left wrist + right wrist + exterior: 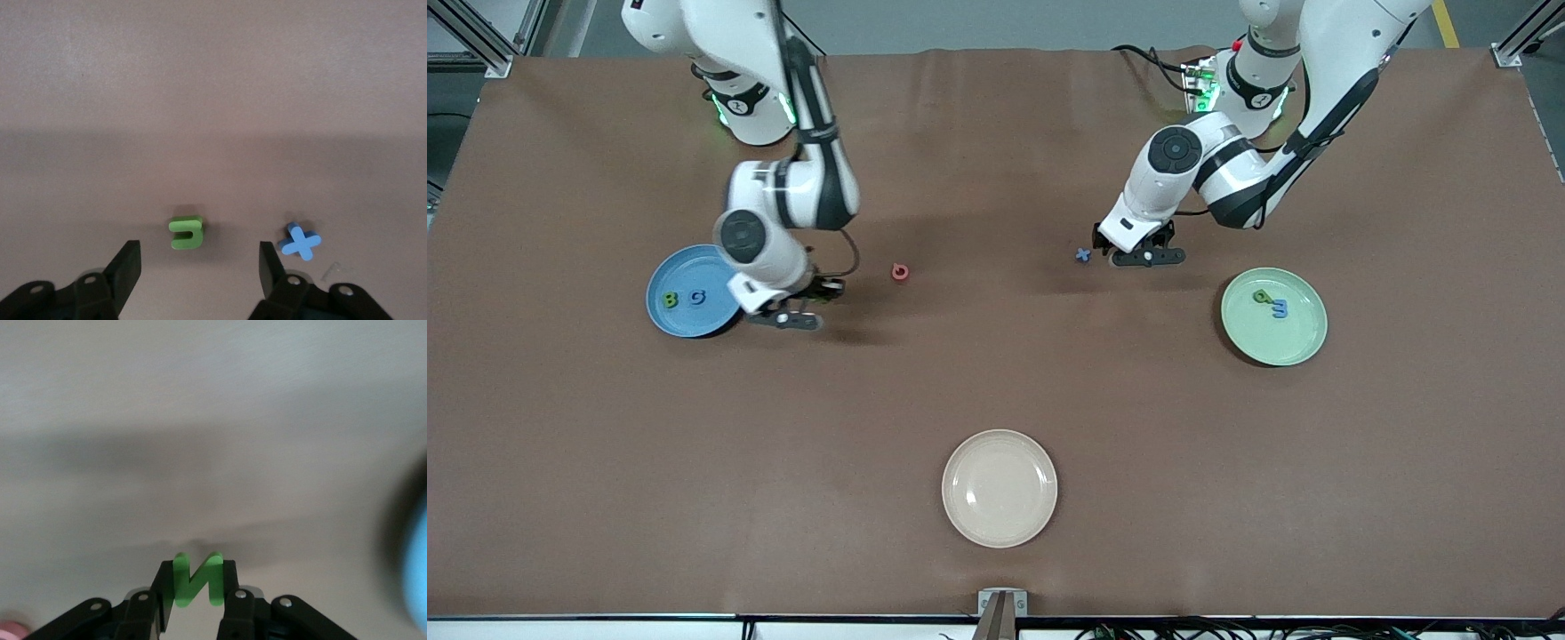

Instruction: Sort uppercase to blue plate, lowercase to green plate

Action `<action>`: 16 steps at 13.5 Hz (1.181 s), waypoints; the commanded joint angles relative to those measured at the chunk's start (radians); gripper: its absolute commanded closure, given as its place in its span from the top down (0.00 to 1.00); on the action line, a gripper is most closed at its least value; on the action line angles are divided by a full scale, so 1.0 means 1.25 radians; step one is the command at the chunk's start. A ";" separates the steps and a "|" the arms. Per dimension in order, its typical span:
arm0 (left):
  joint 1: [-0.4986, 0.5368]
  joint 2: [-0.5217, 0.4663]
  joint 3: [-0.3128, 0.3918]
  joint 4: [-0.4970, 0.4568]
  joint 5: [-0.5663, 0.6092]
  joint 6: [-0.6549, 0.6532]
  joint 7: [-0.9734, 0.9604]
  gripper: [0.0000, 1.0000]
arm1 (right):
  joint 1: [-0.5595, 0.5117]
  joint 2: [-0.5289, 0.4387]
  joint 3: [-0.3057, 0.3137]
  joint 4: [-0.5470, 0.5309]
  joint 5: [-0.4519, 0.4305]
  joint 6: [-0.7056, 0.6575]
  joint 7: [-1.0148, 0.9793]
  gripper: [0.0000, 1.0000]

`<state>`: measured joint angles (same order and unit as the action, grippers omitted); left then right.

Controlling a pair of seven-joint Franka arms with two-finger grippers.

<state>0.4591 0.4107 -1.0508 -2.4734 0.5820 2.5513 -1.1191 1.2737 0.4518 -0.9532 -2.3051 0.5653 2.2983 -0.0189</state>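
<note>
Right wrist view shows the green N (197, 579) clamped upright between the fingers of the right gripper (197, 587), low in the frame's centre, and in the front view that gripper (787, 311) hangs at centre left, just beside the blue plate (685, 322) where B (669, 300) and G (698, 297) already lie. A good finish would carry the N over a bare part of the plate, lower it close, then release. Meanwhile the left gripper (199, 267), fingers apart, straddles the green u (187, 233), with the blue x (299, 241) just outside one finger, so a centred, straight closing should avoid nudging it.
</note>
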 commanded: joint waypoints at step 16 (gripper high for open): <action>-0.090 0.090 0.119 0.016 0.174 0.019 -0.172 0.23 | -0.140 -0.018 -0.304 -0.042 -0.026 -0.094 -0.649 1.00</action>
<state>0.3580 0.5149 -0.9217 -2.4567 0.7707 2.5667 -1.3029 1.0991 0.4317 -1.3338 -2.3546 0.5424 2.1774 -0.8153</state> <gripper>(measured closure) 0.665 0.379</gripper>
